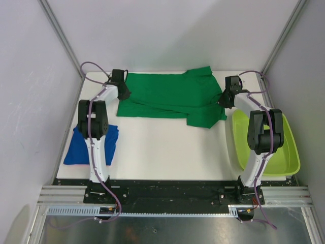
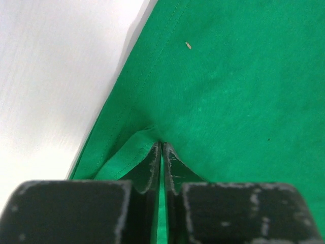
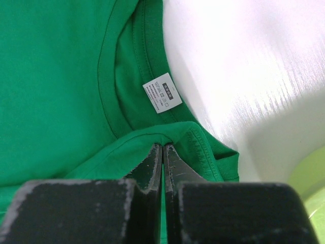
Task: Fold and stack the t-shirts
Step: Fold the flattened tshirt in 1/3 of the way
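On the white tabletop (image 1: 167,147) I see the green t-shirt (image 1: 167,94) spread flat. The lime tub (image 1: 287,152) sits near-right of it, the blue t-shirt (image 1: 78,147) near-left. My left end effector (image 2: 161,147) pinches its left hem closed, and my right end effector (image 3: 162,147) pinches its collar.

White table (image 1: 167,152) centre frame, glossy, with soft glare streaks. Pale grey wall panels (image 1: 167,30) close the back and both sides. Aluminium posts (image 1: 61,38) slant in from the upper corners. Slotted rail (image 1: 61,195) runs along the bottom, brushed metal sheet (image 1: 167,231) under it.
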